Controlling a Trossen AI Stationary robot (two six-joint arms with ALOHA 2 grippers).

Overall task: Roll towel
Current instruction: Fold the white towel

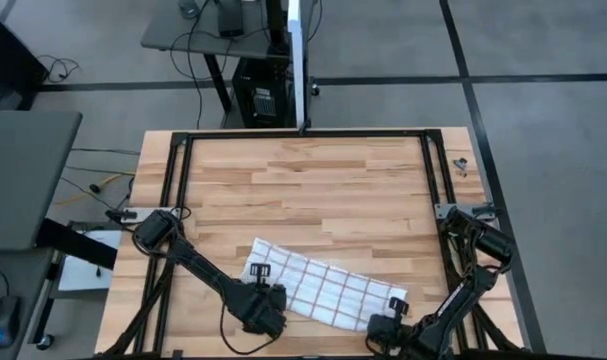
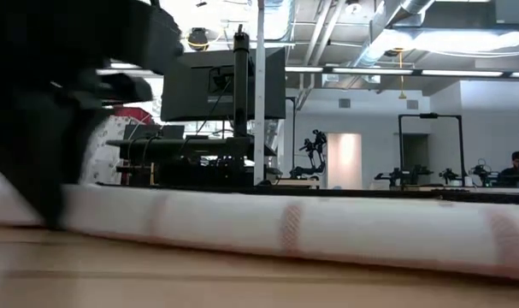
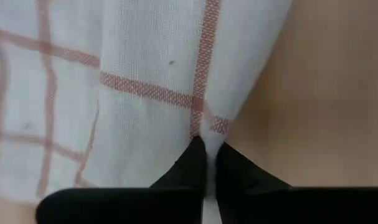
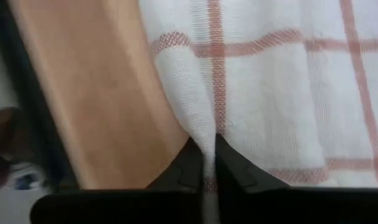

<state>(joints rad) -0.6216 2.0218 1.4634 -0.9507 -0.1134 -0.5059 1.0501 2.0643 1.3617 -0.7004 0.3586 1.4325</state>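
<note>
While both of my arms reach down to the near edge of the table, the towel lies between them on the wood, a long white strip with a grid of red-brown lines, running at a slant from nearer the left side toward the near right corner.

On the left, my left gripper sits at the towel's near left end. Seen from my left wrist, its two dark fingers are pinched close together with a fold of white cloth caught in the narrow slit between them, right at the towel's edge where two red lines cross, bare wood beside it.

Across the middle, seen level with the table, the towel forms a low, rounded white ridge across the board, with faint red bands showing along it. A monitor on a stand rises in the room behind.

On the right, my right gripper holds the towel's near right end. Seen from my right wrist, its fingers are likewise nearly closed, a thin pleat of cloth clamped between them at the hem, with the table's dark frame just beyond the strip of wood alongside.
</note>
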